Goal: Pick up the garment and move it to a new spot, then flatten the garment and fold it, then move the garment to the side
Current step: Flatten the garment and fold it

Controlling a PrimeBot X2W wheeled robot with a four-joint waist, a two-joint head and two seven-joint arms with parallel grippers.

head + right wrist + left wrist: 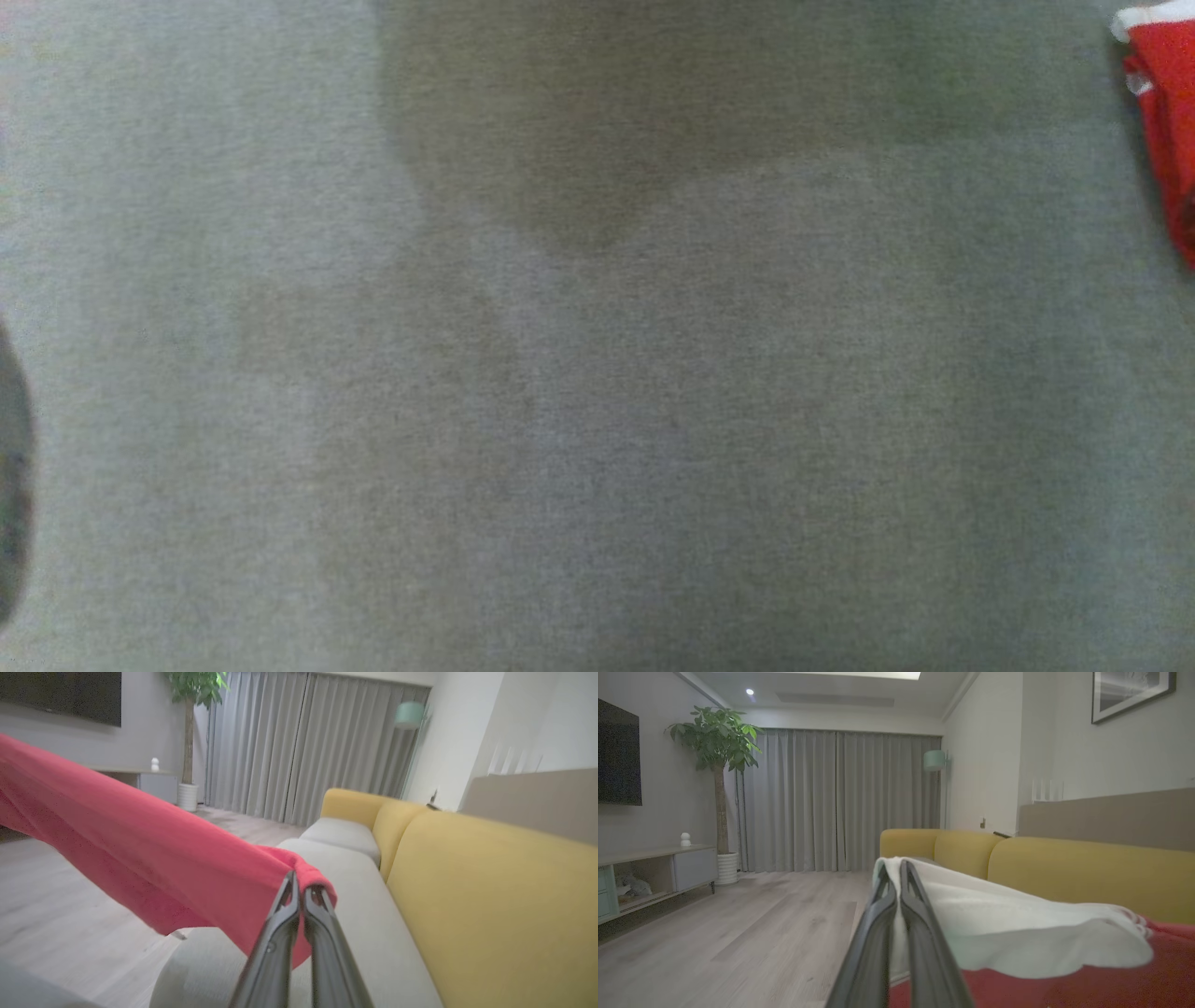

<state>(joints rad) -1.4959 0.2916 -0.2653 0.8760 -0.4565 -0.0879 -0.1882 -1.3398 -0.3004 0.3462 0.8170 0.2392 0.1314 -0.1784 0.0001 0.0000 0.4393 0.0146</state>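
The garment is red with a white trim. A corner of another, folded red and white garment (1164, 121) shows at the far upper right of the head view, over the grey seat. In the left wrist view my left gripper (895, 868) is shut on the garment's white edge (1017, 924), which drapes to the right over the red cloth. In the right wrist view my right gripper (301, 887) is shut on a bunched red fold of the garment (140, 858), and the cloth stretches away to the left, held off the seat.
The grey seat cushion (597, 420) spreads across the head view, with a dark blurred shape (11, 485) at its left edge. A yellow sofa back (490, 896) runs along the right. Wood floor (738, 933), a TV unit (658, 868) and a potted plant (720, 756) lie beyond.
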